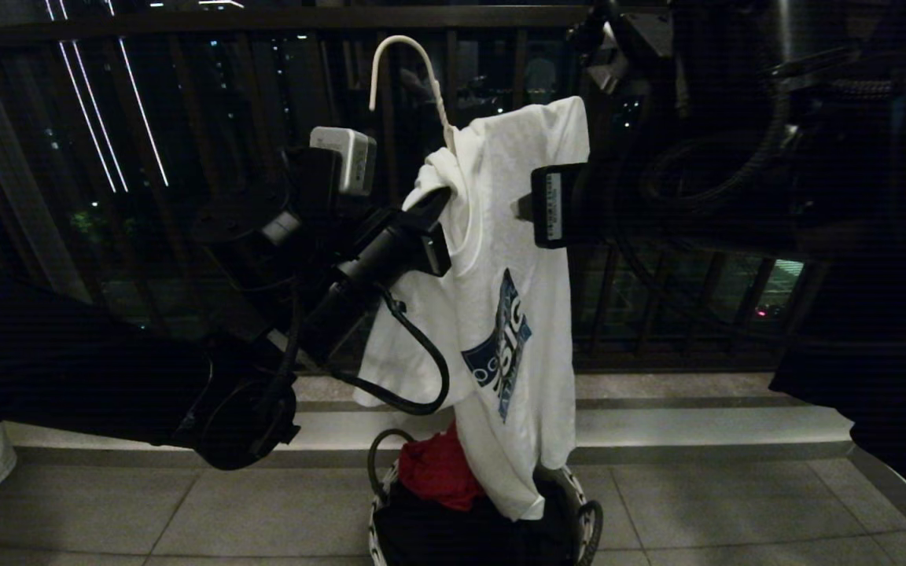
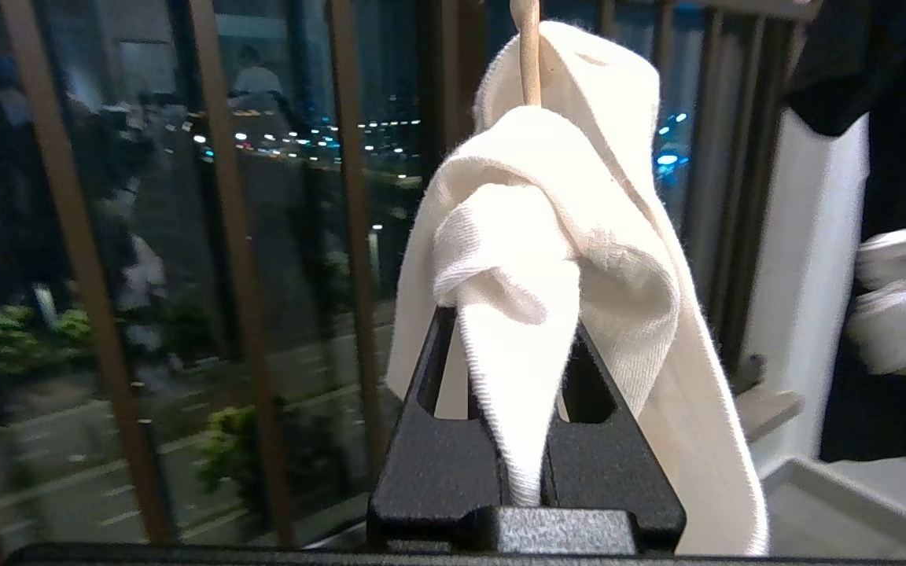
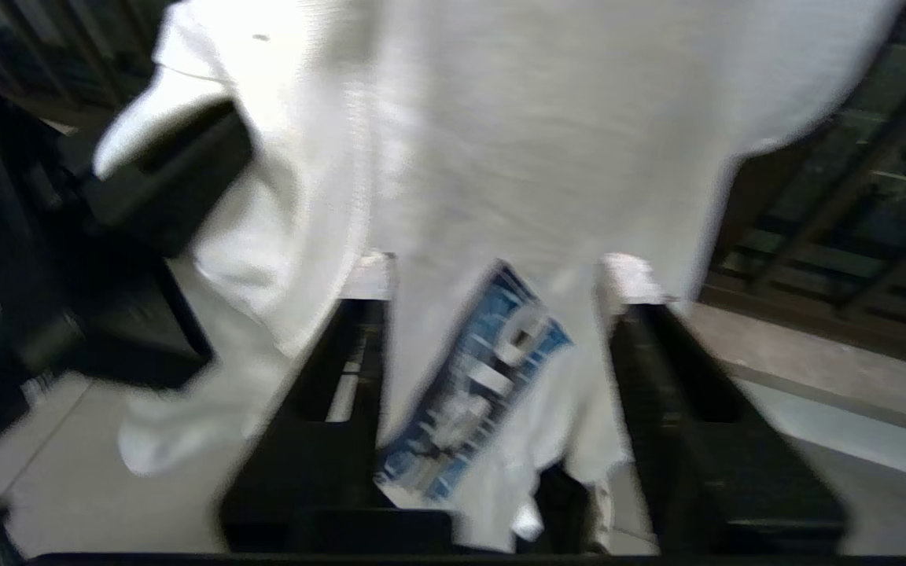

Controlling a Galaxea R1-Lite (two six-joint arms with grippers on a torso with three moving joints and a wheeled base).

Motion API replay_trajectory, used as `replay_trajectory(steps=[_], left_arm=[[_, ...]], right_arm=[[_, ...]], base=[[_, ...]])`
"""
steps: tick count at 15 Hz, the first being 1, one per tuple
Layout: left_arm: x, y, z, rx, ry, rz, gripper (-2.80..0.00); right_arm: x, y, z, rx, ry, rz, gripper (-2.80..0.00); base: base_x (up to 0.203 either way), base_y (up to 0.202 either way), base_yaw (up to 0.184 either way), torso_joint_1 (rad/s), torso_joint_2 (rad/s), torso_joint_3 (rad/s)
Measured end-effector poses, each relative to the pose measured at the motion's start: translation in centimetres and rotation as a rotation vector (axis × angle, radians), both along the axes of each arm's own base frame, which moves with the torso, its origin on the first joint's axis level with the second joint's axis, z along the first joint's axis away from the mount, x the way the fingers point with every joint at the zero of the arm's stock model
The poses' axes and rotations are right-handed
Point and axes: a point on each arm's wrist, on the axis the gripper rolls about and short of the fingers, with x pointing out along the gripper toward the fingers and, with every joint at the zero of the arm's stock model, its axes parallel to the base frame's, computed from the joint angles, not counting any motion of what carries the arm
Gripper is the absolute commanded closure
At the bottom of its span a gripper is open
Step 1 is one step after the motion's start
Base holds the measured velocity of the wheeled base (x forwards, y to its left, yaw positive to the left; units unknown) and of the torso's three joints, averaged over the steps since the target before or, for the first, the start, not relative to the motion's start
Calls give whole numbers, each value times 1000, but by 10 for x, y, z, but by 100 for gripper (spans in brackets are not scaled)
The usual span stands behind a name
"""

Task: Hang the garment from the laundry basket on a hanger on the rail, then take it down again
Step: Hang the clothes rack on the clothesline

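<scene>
White cotton fills the middle of our view: the T-shirt hangs in the air on the wire hanger, its blue logo turned sideways and its hem trailing down into the laundry basket on the tiled floor. Our left gripper pinches a bunched fold at the shirt's collar — in the left wrist view the cloth is squeezed tight between the two fingers, just below the hanger's neck. Our right gripper stands beside the shirt's other shoulder with its fingers apart, the fabric hanging just past them and nothing clamped. A red cloth lies in the basket beside the hem, over something black. Behind — the dark balcony railing.
</scene>
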Motion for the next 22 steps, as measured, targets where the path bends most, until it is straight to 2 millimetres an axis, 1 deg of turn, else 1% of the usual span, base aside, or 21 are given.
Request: replay_trajectory(steps=[2, 4, 8, 11, 13, 15, 16, 20, 22], left_arm=[[-6, 0, 0, -14, 17, -50, 0], [-11, 1, 0, -31, 39, -112, 0], [-27, 7, -4, -22, 88, -286, 0], [-41, 14, -10, 23, 77, -396, 0], [-49, 18, -12, 37, 43, -458, 0], [-54, 20, -18, 66, 55, -506, 0], [-57, 21, -20, 81, 59, -536, 0], [-65, 26, -27, 127, 74, -621, 0], [-70, 29, -31, 153, 80, -674, 0]], right_arm=[[-13, -18, 11, -23, 2, -12, 0], [-20, -36, 25, -51, -31, -35, 0], [-33, -55, 46, -85, -45, -51, 0], [-43, -65, 52, -166, -28, -34, 0], [-50, -71, 52, -237, -12, -13, 0], [-57, -76, 50, -300, 8, 14, 0], [-60, -78, 48, -335, 25, 30, -280], [-66, -83, 47, -427, 32, 75, -280], [-68, -84, 43, -482, 57, 126, -280]], base=[[0, 0, 0, 0, 0, 0], [0, 0, 0, 0, 0, 0], [0, 0, 0, 0, 0, 0], [0, 0, 0, 0, 0, 0], [0, 0, 0, 0, 0, 0], [0, 0, 0, 0, 0, 0], [0, 0, 0, 0, 0, 0], [0, 0, 0, 0, 0, 0], [0, 0, 0, 0, 0, 0]])
